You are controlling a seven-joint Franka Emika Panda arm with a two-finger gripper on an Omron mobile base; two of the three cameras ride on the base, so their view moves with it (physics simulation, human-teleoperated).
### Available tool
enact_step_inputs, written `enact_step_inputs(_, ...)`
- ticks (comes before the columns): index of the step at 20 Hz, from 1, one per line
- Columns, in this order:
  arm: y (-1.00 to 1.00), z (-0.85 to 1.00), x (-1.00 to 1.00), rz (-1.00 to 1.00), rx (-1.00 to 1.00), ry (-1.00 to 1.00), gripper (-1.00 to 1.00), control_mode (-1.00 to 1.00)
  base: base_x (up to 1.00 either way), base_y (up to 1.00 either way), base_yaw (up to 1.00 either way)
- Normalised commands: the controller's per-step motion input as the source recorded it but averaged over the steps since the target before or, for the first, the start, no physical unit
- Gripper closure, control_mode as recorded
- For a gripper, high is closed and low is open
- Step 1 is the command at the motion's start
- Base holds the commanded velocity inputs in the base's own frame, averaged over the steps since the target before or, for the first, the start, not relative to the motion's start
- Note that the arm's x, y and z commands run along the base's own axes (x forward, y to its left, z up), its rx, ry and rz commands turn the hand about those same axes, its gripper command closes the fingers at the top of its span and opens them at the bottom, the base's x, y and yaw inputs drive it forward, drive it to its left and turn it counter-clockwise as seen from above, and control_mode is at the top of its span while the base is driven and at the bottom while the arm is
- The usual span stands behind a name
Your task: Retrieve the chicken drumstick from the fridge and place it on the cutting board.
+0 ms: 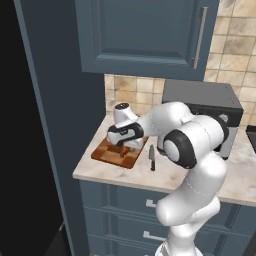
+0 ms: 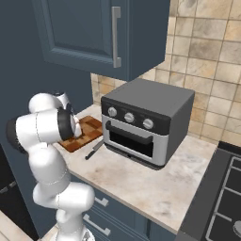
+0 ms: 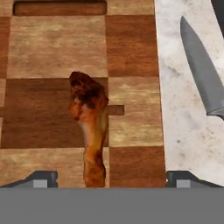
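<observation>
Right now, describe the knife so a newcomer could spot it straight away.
Find the grey toaster oven on the marble counter; left of it lies the checkered cutting board with the chicken drumstick on it. The knife lies flat on the counter between board and oven, beside the board's edge. It is the only slim thing there, with a grey blade and a dark handle.
</observation>
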Motion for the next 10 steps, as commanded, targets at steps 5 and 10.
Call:
enact_step_inputs(5, -0.15, 0.41, -0.53, -0.08, 0.00, 0.00, -1.00, -1.00, 0.00, 0.00, 0.00)
enact_step_inputs(10, -0.27, 0.40, -0.89, -0.07, 0.00, 0.00, -1.00, -1.00, 0.00, 0.00, 0.00)
